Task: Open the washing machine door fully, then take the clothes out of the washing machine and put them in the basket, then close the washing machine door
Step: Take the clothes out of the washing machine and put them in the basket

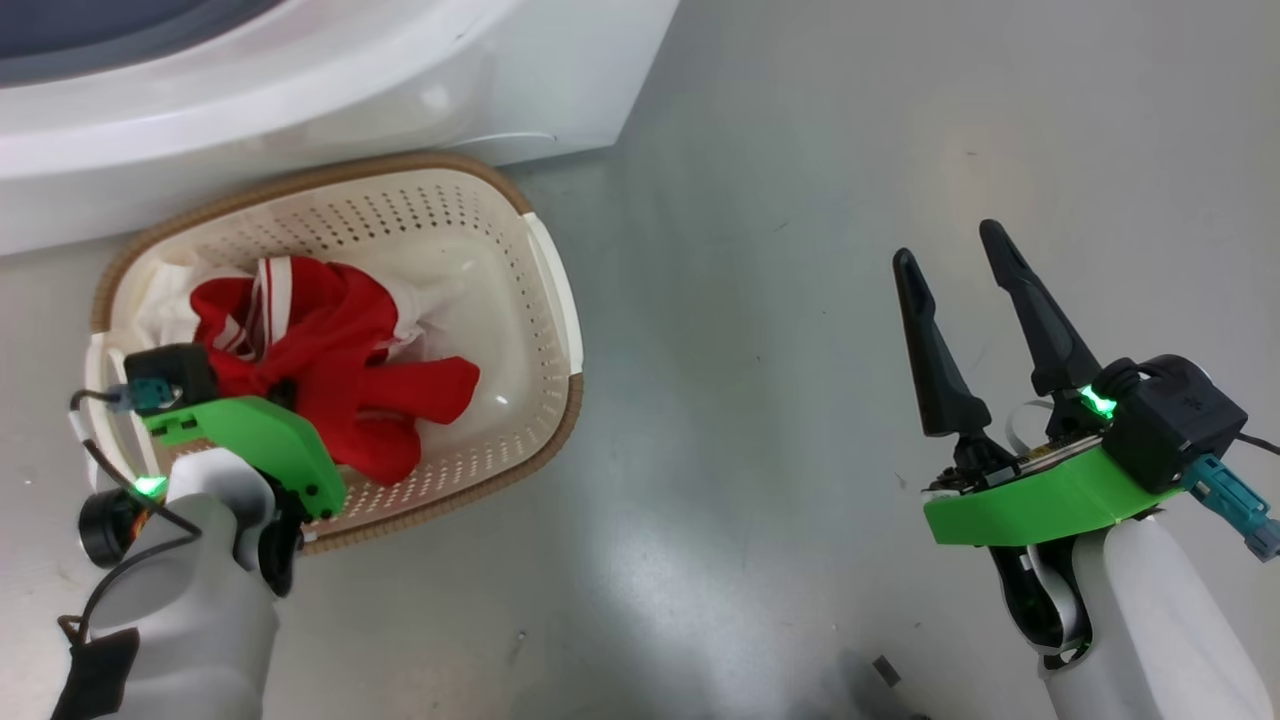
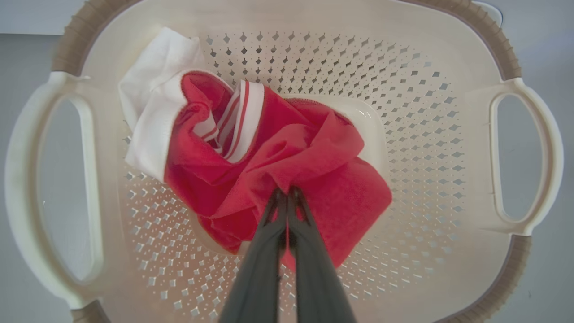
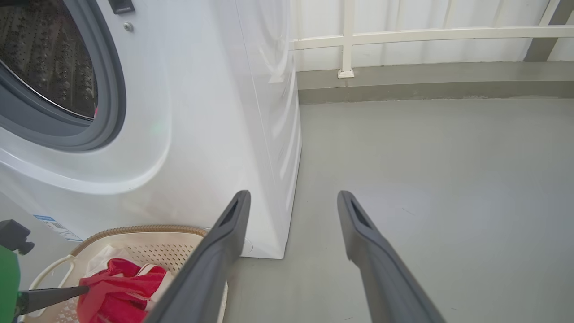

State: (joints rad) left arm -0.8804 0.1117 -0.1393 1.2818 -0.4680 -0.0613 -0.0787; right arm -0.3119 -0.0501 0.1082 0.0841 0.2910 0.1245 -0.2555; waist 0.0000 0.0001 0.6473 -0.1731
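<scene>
Pinching clothes [image 2: 278, 148] inside basket [image 2: 448, 112] rim: L hand [image 2: 287, 194]; R hand [image 1: 947, 244] apart over floor [image 1: 760, 300].

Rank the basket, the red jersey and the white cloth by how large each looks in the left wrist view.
1. basket: spans nearly the whole picture.
2. red jersey: covers the middle of the basket floor.
3. white cloth: smallest, though the jersey hides part of it, so its full size is unsure.

Red-and-white clothes [image 2: 287, 157] bunched in cream basket [image 2: 448, 112]; white washing machine [image 3: 202, 112] just beside, opening uncovered
</scene>
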